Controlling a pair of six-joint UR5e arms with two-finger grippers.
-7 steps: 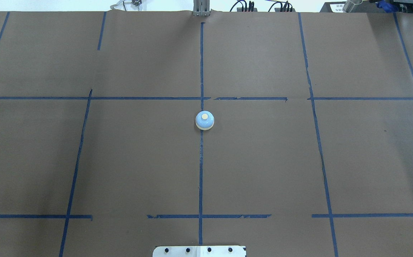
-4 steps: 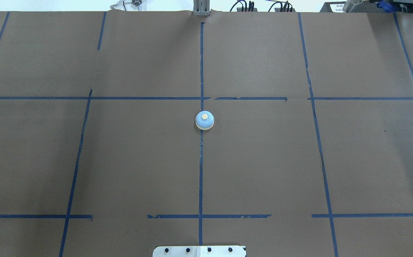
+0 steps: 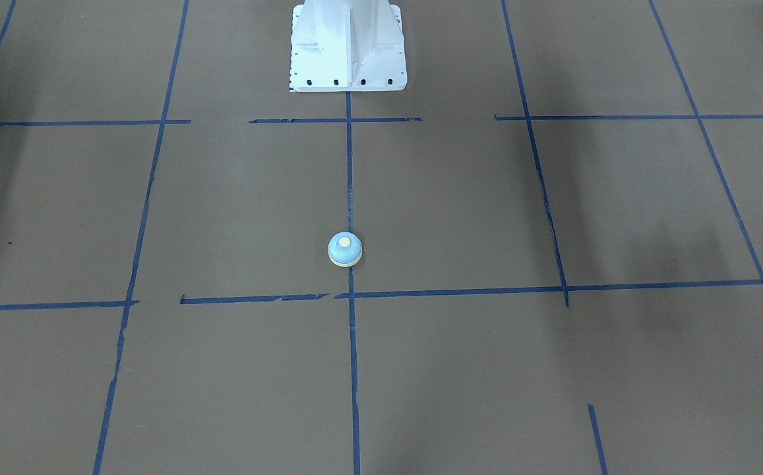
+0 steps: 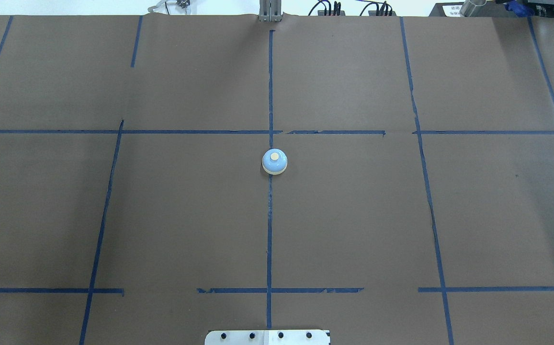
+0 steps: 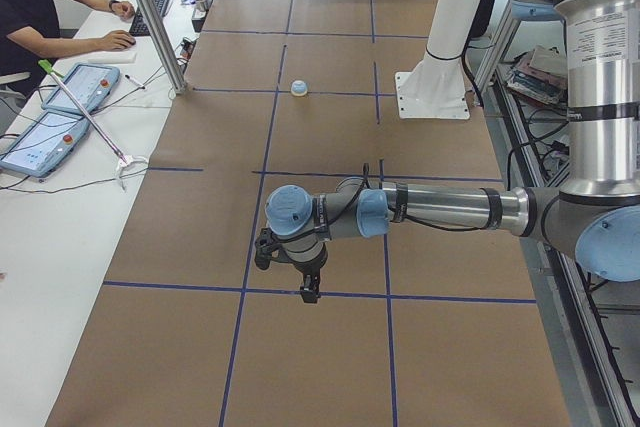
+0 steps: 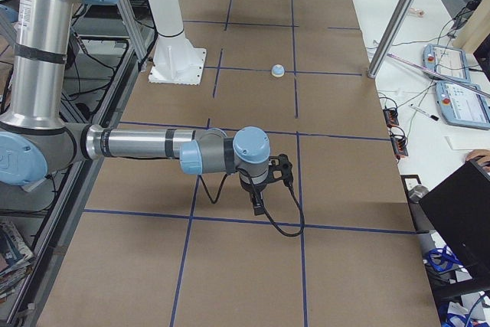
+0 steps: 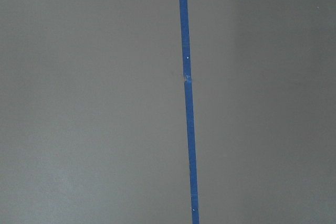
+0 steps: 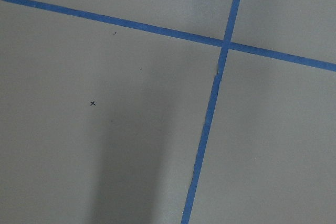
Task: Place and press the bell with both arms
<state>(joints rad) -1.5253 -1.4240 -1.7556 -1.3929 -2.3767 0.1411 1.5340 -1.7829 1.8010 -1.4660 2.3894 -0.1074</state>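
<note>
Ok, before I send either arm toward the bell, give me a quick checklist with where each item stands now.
1. Bell upright, cream button facing up: ok.
2. Bell sits on the centre tape line, with nothing touching it: ok.
3. Left gripper open and ready: cannot tell; it shows only in the left side view.
4. Right gripper open and ready: cannot tell; it shows only in the right side view.
5. Both grippers well away from the bell: ok; each hangs well above the table near its own end.
6. Bell in sight of a wrist camera: not ok; both show only brown paper and blue tape.
</note>
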